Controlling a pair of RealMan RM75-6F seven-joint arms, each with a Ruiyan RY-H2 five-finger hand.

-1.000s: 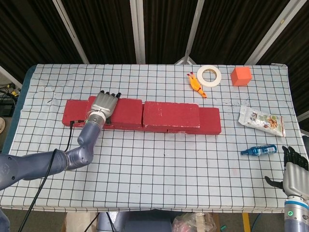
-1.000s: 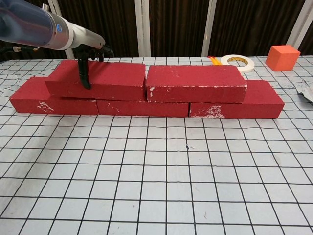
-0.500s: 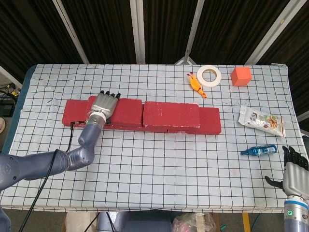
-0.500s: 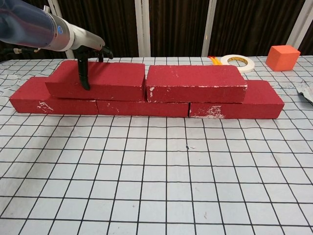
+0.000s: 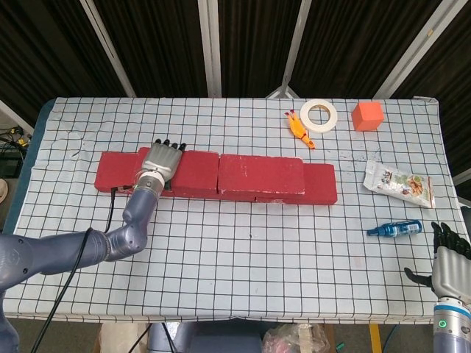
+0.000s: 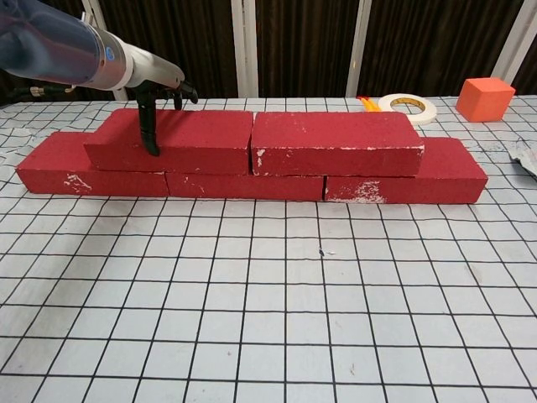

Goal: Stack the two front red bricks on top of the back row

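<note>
Three red bricks form the back row (image 6: 243,185) on the checked table. Two more red bricks lie on top of it. The upper right brick (image 5: 261,175) (image 6: 336,138) rests free. My left hand (image 5: 163,162) (image 6: 158,91) grips the upper left brick (image 5: 193,170) (image 6: 193,134); its thumb runs down the front face and its fingers reach over the far edge. The two upper bricks stand end to end, almost touching. My right hand (image 5: 447,263) hovers at the table's front right corner, fingers apart and holding nothing.
At the back right lie a white tape roll (image 5: 322,115), an orange cube (image 5: 367,115) and a yellow rubber chicken (image 5: 298,129). A snack packet (image 5: 398,183) and a blue bottle (image 5: 394,229) lie at the right, in front of my right hand.
My left hand has slid the upper left brick a little to the right, closing the gap to the upper right brick. The right hand has not moved.
</note>
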